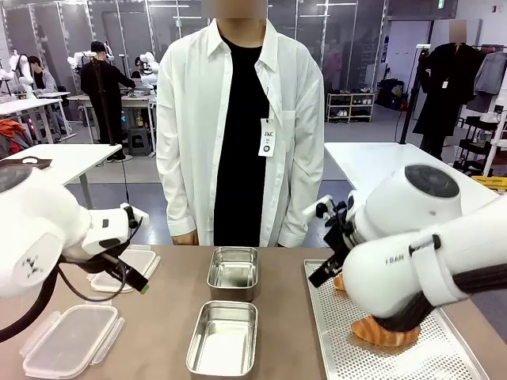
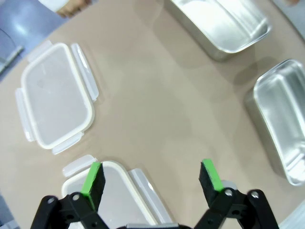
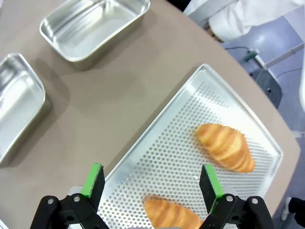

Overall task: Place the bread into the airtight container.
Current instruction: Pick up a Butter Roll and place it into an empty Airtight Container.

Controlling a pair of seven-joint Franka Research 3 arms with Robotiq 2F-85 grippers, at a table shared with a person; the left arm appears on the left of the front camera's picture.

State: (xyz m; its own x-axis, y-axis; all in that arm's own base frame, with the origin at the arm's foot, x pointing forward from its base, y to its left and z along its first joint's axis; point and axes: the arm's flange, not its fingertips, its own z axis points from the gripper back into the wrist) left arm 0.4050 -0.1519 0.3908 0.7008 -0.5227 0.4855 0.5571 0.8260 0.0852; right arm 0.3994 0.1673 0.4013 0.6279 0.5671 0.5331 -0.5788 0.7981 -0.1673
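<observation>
Just beneath the black right gripper (image 3: 152, 180), whose green pads (image 3: 94, 179) are being held apart, a golden crescent croissant (image 3: 171, 214) is lying on the perforated metal tray (image 3: 190, 107), and its middle is best being straddled squarely and pinched gently.

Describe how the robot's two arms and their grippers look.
Both arms, left arm and right arm, have rounded glossy white shells with dark joint caps. A black cable loops under the left one; the right carries small dark lettering. The left gripper and right gripper are black, two-fingered, with green pads.
</observation>
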